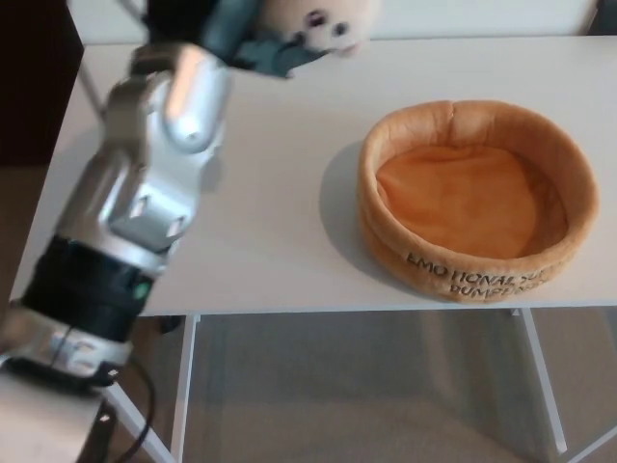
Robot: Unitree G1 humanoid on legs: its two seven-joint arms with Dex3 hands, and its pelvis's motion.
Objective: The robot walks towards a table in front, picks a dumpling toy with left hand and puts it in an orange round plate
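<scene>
My left hand (236, 34) is raised high at the top of the head view, its black fingers closed around a cream dumpling toy (323, 21) with small dark eyes. The toy hangs in the air well above the white table (270, 222), left of the plate and partly cut off by the picture's top edge. The orange round plate (474, 212), a soft padded bowl with dark lettering on its front rim, rests on the table's right side with nothing inside. My silver left forearm (145, 183) runs up the left of the view. My right hand does not show.
The table's front edge (289, 311) crosses the lower view, with white legs and beige floor (366, 395) below. A dark chair back (320, 19) stands beyond the far edge.
</scene>
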